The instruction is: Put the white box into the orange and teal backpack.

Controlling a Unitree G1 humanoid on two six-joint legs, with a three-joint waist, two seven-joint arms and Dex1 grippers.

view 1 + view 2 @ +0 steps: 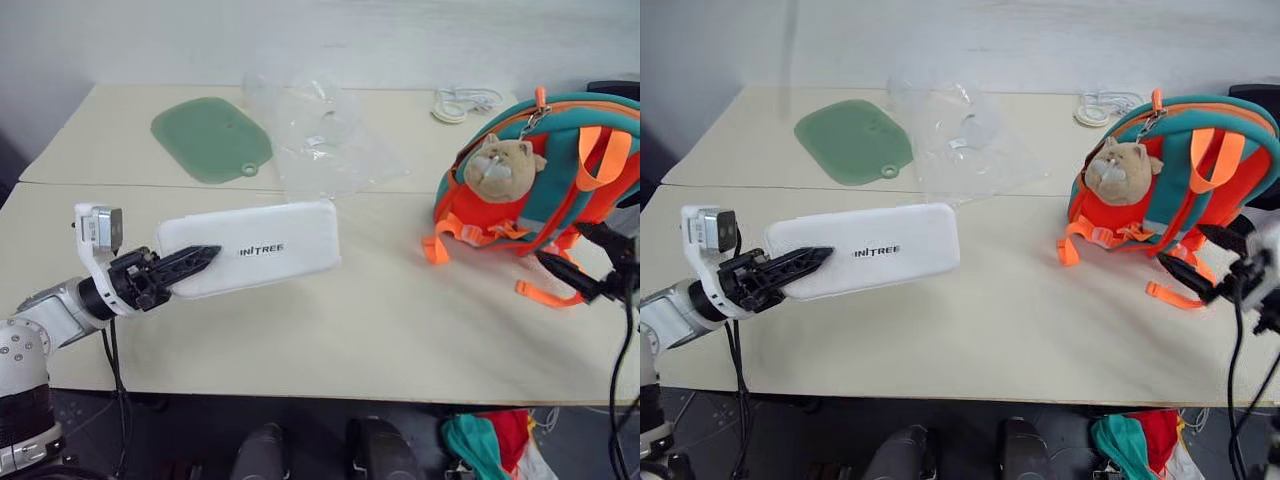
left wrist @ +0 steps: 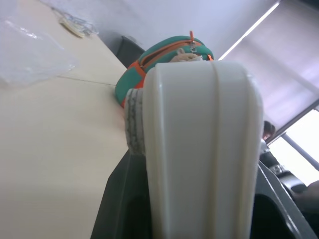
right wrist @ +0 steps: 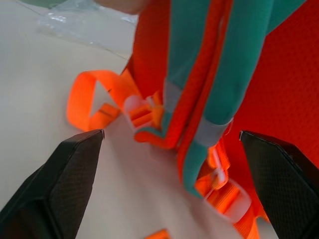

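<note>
The white box point(image 1: 265, 245), a long flat case with dark lettering, hangs just above the left half of the table. My left gripper point(image 1: 196, 262) is shut on its near end. In the left wrist view the white box point(image 2: 199, 149) rises between the black fingers point(image 2: 119, 209), and the backpack point(image 2: 164, 55) shows beyond it. The orange and teal backpack point(image 1: 560, 170) stands upright at the right of the table with its plush bear head facing left. Its top zip looks partly open. My right gripper point(image 3: 170, 133) is open, close to the orange straps at the backpack's lower right side.
A green mat point(image 1: 210, 138) and a clear plastic bag point(image 1: 320, 130) lie at the back of the table point(image 1: 400, 330). A coiled white cable point(image 1: 462, 102) sits at the back right. Loose orange straps point(image 1: 445, 240) trail from the backpack's base.
</note>
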